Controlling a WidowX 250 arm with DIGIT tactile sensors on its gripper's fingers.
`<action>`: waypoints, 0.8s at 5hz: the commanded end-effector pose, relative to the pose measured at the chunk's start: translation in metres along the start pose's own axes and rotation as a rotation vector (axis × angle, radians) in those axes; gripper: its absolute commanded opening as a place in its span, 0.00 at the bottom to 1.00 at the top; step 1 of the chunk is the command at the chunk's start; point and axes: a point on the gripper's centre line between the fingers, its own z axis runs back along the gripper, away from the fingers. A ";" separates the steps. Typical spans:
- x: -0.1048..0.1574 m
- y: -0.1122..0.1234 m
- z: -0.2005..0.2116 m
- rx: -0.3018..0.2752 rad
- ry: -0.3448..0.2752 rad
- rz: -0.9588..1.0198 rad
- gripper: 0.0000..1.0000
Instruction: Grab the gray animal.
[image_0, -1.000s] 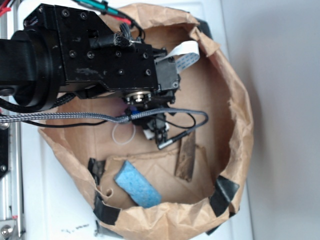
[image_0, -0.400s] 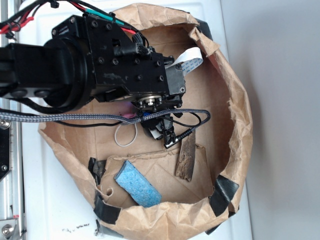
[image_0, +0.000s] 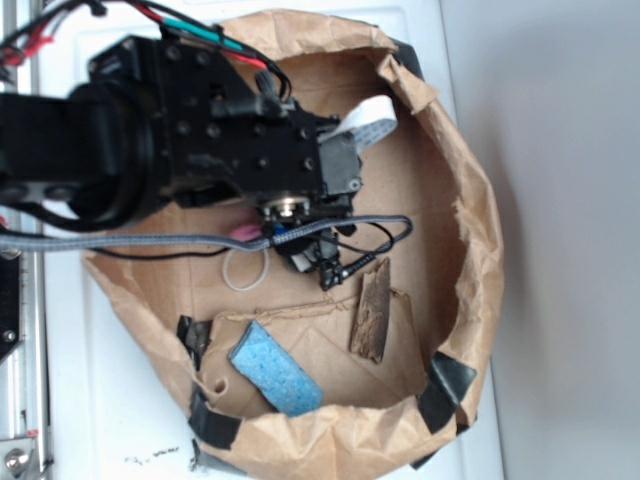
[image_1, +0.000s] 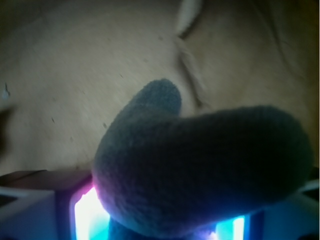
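The mouse fills the lower half of the wrist frame, pressed right against the camera, so the end effector at centre of the exterior frame seems clamped on it. Its white cord dangles left, above the sponge.

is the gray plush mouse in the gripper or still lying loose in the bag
In the gripper, apparently. The wrist view shows the mouse filling the space right at the camera; the fingers themselves are partly visible in the bottom corners.
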 end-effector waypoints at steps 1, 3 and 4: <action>0.015 -0.027 0.107 -0.058 -0.033 -0.024 0.00; 0.023 -0.027 0.156 -0.115 0.021 -0.093 0.00; 0.020 -0.025 0.166 -0.084 0.006 -0.114 0.00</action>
